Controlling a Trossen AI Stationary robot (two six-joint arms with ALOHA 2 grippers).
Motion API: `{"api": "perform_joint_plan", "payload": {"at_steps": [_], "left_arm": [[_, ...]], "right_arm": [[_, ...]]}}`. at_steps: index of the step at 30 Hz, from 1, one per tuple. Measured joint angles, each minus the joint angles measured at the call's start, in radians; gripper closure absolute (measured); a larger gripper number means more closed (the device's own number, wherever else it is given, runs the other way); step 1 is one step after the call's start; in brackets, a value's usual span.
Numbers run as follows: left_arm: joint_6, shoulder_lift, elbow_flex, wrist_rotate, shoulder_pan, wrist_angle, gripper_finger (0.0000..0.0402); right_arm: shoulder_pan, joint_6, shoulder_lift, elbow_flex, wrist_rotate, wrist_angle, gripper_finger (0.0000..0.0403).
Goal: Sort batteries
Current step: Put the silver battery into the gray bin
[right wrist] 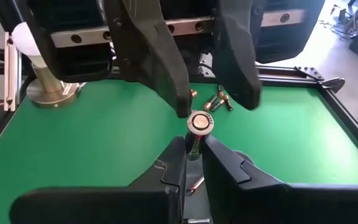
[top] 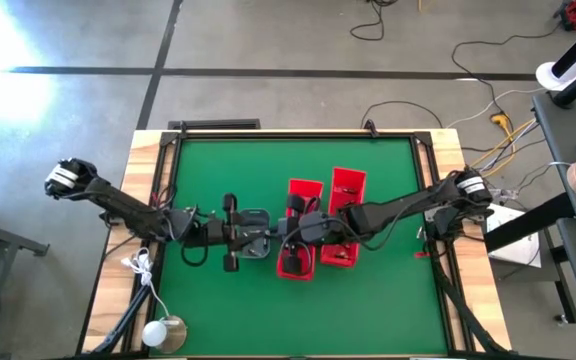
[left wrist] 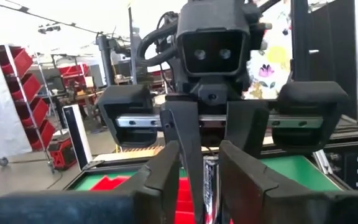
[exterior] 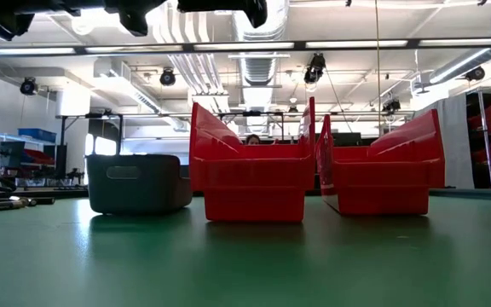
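Observation:
Above the green mat, between the grey tray and the red bins, my two grippers meet. My right gripper is shut on one battery, dark with a silvery top end. My left gripper faces it, open. Its fingers stand on either side of the battery's top; whether one touches it I cannot tell. Several loose batteries lie on the mat beyond. In the low view both grippers are only dark shapes at the upper edge, above the two bins and the tray. My right gripper pinches the battery's body between its two fingertips, coming roughly level from the table's right side. The battery stands about upright in the hold. Its silvery end sticks up past the fingers, and it hangs clear of the table.
Two long red bins lie side by side right of centre, the grey tray to their left. A white ball on a metal foot stands at the near left corner. A black frame borders the mat.

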Motion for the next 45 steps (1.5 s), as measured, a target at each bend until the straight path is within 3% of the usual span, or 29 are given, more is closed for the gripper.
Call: {"api": "perform_joint_plan", "payload": {"at_steps": [9, 23, 27, 34, 45], "left_arm": [[-0.016, 0.005, 0.003, 0.033, 0.010, -0.022, 0.0238], [0.007, 0.060, 0.017, 0.049, 0.041, -0.013, 0.0250], [0.008, 0.068, 0.020, 0.061, 0.042, -0.015, 0.0283], [0.012, 0.065, 0.020, 0.070, 0.042, -0.018, 0.0382], [0.005, 0.054, 0.034, 0.109, 0.045, -0.049, 0.0386]], "right_arm": [[0.000, -0.009, -0.002, 0.000, 0.000, -0.001, 0.0370], [0.000, -0.005, -0.002, 0.000, 0.001, -0.012, 0.0370], [0.000, 0.004, -0.002, -0.001, 0.003, -0.013, 0.0370], [-0.001, 0.004, -0.002, -0.002, 0.016, -0.005, 0.0370], [0.000, 0.024, -0.004, -0.002, 0.009, -0.002, 0.0360]]}}
